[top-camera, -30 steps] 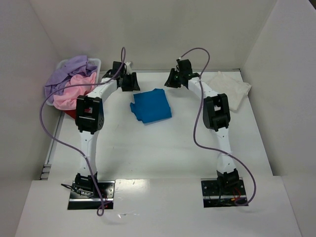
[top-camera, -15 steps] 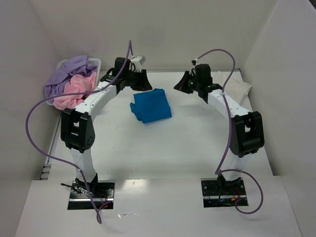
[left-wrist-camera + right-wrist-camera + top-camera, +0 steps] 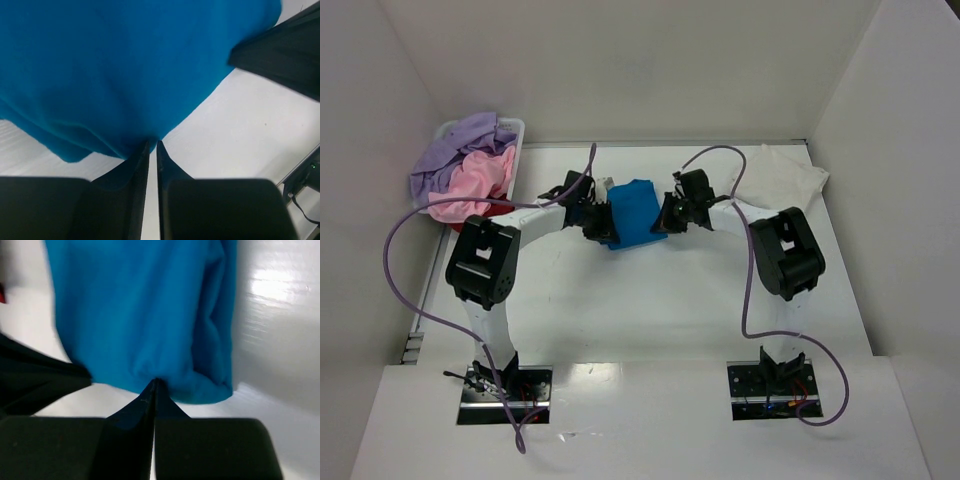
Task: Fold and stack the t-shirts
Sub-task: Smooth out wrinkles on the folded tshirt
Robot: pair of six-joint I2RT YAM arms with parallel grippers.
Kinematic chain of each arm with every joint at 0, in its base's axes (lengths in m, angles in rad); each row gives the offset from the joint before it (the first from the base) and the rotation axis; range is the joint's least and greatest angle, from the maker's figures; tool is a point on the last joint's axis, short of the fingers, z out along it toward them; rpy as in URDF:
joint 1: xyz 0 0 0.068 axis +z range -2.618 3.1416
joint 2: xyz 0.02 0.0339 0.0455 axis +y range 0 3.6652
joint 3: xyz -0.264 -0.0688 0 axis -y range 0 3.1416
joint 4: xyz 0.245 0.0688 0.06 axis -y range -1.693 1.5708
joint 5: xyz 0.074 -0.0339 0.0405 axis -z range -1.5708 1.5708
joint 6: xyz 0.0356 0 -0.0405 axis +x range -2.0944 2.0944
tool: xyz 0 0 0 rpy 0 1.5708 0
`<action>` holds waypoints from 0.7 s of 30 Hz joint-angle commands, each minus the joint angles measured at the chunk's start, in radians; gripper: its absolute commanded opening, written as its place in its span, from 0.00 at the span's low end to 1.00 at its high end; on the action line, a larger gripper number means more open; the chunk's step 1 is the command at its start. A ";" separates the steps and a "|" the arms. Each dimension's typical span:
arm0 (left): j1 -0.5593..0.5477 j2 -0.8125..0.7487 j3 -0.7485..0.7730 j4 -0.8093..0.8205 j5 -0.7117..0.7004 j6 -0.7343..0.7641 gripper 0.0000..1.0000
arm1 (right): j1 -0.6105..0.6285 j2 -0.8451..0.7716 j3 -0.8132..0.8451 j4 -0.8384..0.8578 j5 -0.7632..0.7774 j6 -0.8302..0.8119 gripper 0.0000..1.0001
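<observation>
The folded bright blue t-shirt [image 3: 633, 212] lies on the table between both arms. My left gripper [image 3: 596, 219] is shut on its left edge; in the left wrist view the fingertips [image 3: 152, 146] pinch the blue cloth [image 3: 125, 65]. My right gripper [image 3: 666, 217] is shut on its right edge; in the right wrist view the fingertips [image 3: 154, 384] are closed on the blue cloth [image 3: 140, 310]. A white t-shirt [image 3: 780, 178] lies at the back right. Lavender [image 3: 460, 145], pink [image 3: 470, 185] and dark red [image 3: 470, 226] shirts fill the basket.
The white plastic basket [image 3: 517, 127] stands at the back left corner. White walls enclose the table at the back and on both sides. Purple cables loop from both arms above the table.
Both grippers have moved from the back of the table to the blue shirt and shut on its left and right edges. The shirt looks unchanged between them.
</observation>
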 commanded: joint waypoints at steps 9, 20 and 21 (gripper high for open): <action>0.003 0.026 -0.040 0.005 -0.074 -0.020 0.16 | -0.017 0.012 -0.021 -0.040 0.154 -0.045 0.00; 0.003 -0.040 -0.047 -0.087 -0.053 0.025 0.16 | -0.040 -0.095 -0.040 -0.060 0.143 -0.045 0.00; 0.003 -0.055 -0.034 -0.096 -0.038 0.025 0.18 | -0.040 -0.124 -0.026 -0.060 0.143 -0.045 0.00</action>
